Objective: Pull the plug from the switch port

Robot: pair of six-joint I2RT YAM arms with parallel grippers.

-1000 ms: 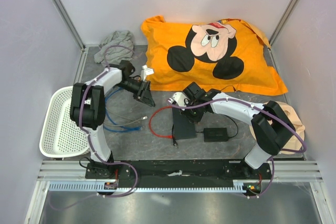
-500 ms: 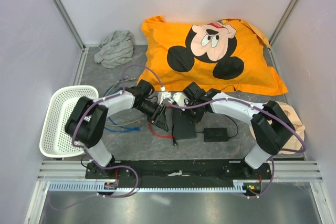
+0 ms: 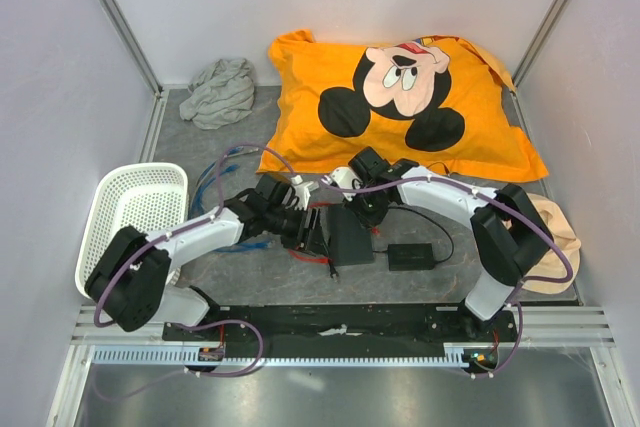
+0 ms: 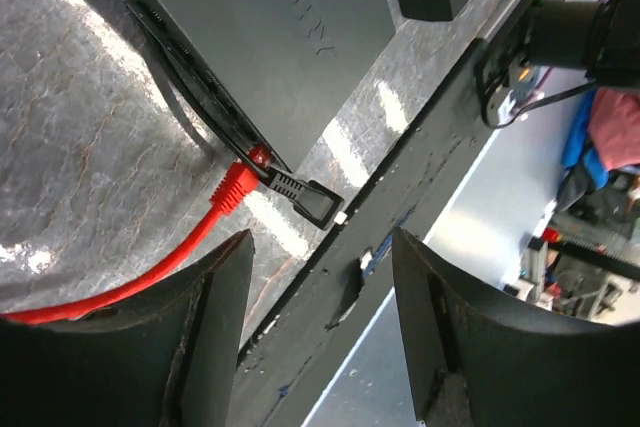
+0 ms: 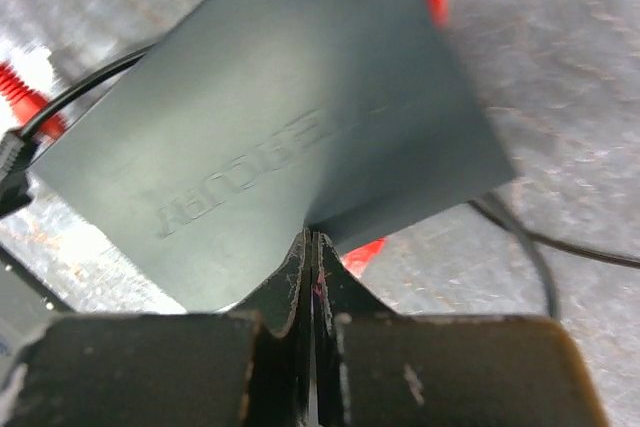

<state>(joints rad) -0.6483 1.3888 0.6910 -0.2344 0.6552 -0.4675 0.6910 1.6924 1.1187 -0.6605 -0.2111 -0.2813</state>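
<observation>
The switch [image 3: 352, 238] [image 4: 280, 37] [image 5: 280, 107] is a flat dark box lying between the two arms. A red cable [image 4: 130, 287] ends in a red plug [image 4: 237, 185] seated at the corner of the switch's socket edge. A ribbed black connector [image 4: 303, 198] lies right beside it. My left gripper [image 3: 314, 232] [image 4: 322, 239] hovers open at the switch's left side, the plug just ahead of its fingertips and nothing between them. My right gripper [image 3: 352, 210] [image 5: 313, 239] is shut, its tips resting on the switch's top face.
A small black power brick [image 3: 411, 256] lies right of the switch. An orange cartoon pillow [image 3: 400, 97] and a grey cloth [image 3: 220, 92] lie at the back. A white basket [image 3: 120, 237] stands at the left, with blue cable [image 3: 215, 182] beside it. A beige object [image 3: 555, 237] lies under the right arm.
My left arm has swung from the left side down to the switch's left edge, and its jaws have widened. The right gripper has stayed shut on the switch's top.
</observation>
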